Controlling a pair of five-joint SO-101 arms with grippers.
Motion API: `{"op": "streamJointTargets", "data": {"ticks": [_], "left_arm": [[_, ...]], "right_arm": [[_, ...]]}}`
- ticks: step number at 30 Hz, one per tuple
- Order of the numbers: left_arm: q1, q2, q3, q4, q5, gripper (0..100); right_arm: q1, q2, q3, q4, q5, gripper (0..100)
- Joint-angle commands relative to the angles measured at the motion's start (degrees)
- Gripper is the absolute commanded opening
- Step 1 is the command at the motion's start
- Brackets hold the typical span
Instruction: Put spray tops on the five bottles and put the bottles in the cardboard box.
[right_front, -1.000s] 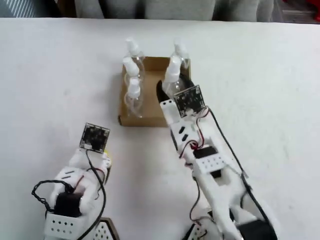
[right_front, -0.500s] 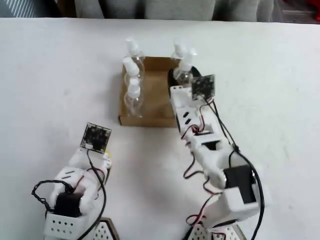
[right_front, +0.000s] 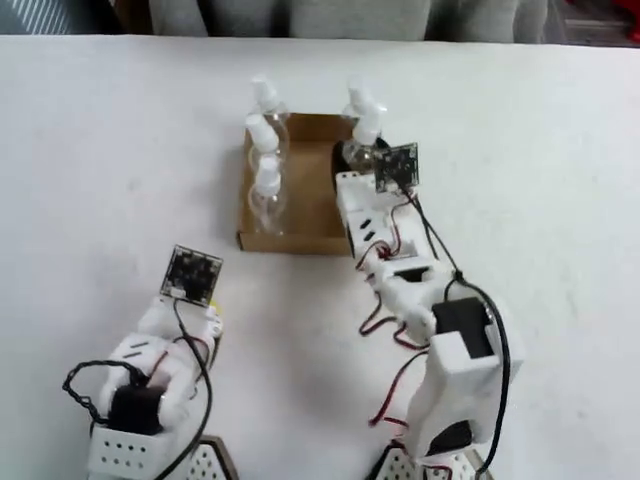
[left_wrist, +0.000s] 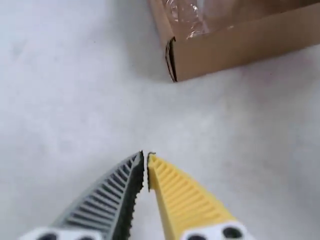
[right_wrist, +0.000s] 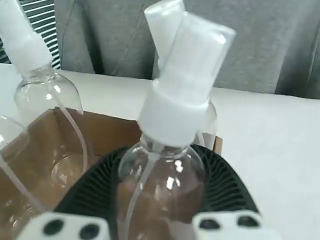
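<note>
Bottle (right_wrist: 162, 190), capped, sat clamped in the right gripper (right_wrist: 165, 157) at the box's (right_front: 305, 205) right side, near another bottle (right_front: 357, 100). Best lowered upright without knocking that one, then freed. Left gripper (left_wrist: 146, 159) was closed, empty.

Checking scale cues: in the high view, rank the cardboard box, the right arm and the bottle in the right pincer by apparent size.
1. right arm, clearly largest
2. cardboard box
3. bottle in the right pincer, clearly smallest
</note>
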Motion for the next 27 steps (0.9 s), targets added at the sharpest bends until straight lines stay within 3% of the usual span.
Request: {"op": "streamJointTargets", "data": {"ticks": [1,7,16,27], "left_arm": [[-0.4,-0.22,-0.18,-0.18,-0.44,2],[-0.4,-0.22,-0.18,-0.18,-0.44,2],[-0.48,-0.22,-0.18,-0.18,-0.44,2],[-0.48,-0.22,-0.18,-0.09,-0.44,2]], "right_arm": [[0.13,0.48,-3.16,-1.36,0.53,1.5],[0.04,2.68,-3.52,-2.77,0.53,1.5],[-0.13,9.63,-3.52,-18.95,0.88,1.5],[-0.13,10.42,-3.08,-20.09,0.88,1.5]]}}
